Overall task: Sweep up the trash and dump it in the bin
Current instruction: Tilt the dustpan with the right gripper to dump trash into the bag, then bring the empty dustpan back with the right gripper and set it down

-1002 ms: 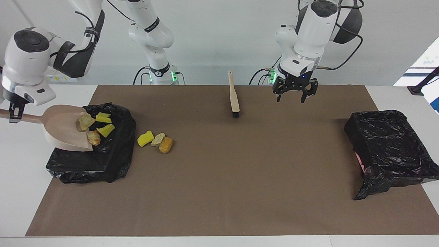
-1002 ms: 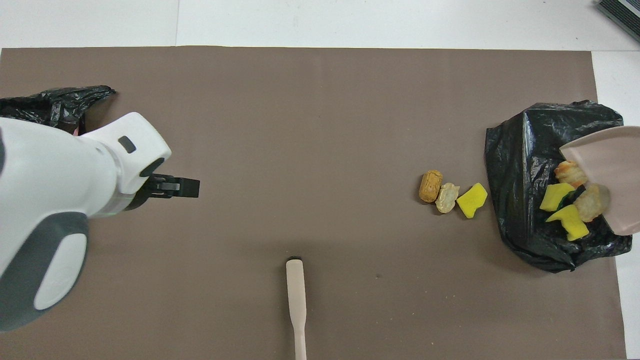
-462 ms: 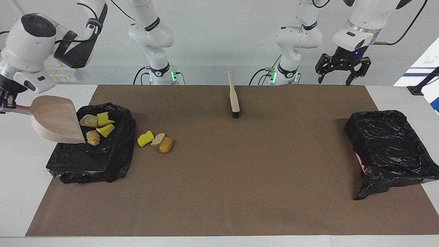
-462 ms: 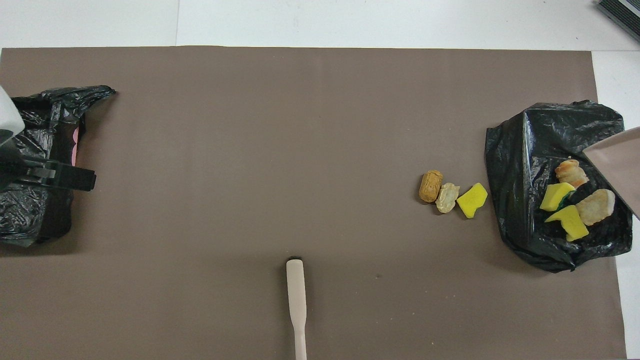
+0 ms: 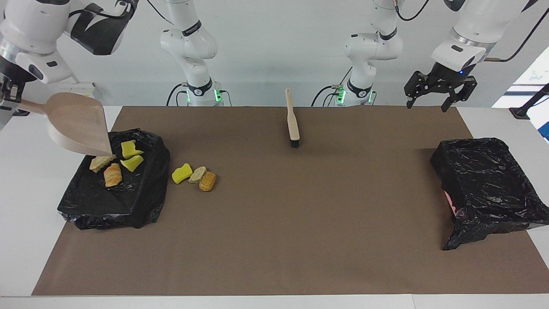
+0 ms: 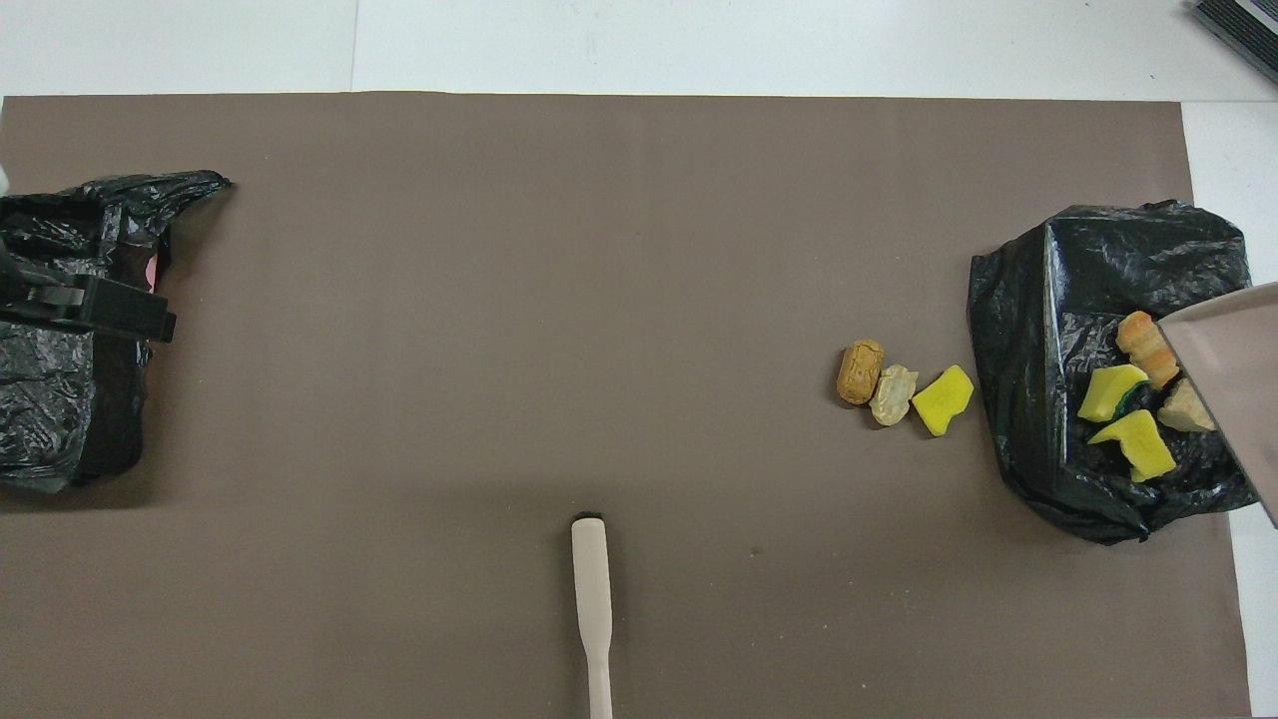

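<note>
At the right arm's end of the table, your right gripper (image 5: 9, 96) is clamped on the handle of the beige dustpan (image 5: 77, 124), which hangs tilted, lip down, over the black-lined bin (image 5: 141, 201) there. Below the lip you see four pieces of trash inside that bin: a pale rock-like bit (image 5: 100, 163), an orange-brown bread-like piece (image 5: 113, 175), and two yellow sponge chunks (image 5: 131, 149) lying side by side nearer to the robots. The pan itself looks empty from the facing camera.

Just beside that bin, toward the middle of the table, you have three more pieces on the brown mat (image 5: 274, 240), touching in a short row: a yellow sponge lump (image 5: 182, 173), a pale beige lump (image 5: 197, 174) and an orange-brown lump (image 5: 208, 181).

At the middle, near the robots' edge of the mat, the brush (image 5: 292, 120) lies flat with its dark bristle end pointing away from the robots; nothing holds it.

Toward the left arm's end, your left gripper (image 5: 440, 91) hangs in the air with its fingers spread and nothing between them; in the overhead view it sits over the second black-lined bin (image 5: 489, 189). You see no trash in that bin.
</note>
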You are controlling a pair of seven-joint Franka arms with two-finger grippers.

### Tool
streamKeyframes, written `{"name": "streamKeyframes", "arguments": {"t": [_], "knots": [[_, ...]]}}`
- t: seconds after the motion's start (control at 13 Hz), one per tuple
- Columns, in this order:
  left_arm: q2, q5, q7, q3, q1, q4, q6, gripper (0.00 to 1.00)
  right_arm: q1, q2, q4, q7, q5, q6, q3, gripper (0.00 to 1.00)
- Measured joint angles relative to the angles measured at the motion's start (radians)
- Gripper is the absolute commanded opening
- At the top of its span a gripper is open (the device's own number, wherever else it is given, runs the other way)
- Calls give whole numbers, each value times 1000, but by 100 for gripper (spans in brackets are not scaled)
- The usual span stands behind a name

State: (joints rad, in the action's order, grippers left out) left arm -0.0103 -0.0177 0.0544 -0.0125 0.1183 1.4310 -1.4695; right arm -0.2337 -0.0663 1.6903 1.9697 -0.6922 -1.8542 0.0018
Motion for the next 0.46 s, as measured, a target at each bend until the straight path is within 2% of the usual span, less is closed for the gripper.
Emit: {"name": "streamKeyframes", "arguments": {"t": [0.23,0.46], "knots": [[4,-1,0,-10,-10,0,12,100,55,-4,2,-220,112,150,36,0],[11,-1,0,-13,-11,2,17,100,184,-7,13,-539,230,300,50,0]]}}
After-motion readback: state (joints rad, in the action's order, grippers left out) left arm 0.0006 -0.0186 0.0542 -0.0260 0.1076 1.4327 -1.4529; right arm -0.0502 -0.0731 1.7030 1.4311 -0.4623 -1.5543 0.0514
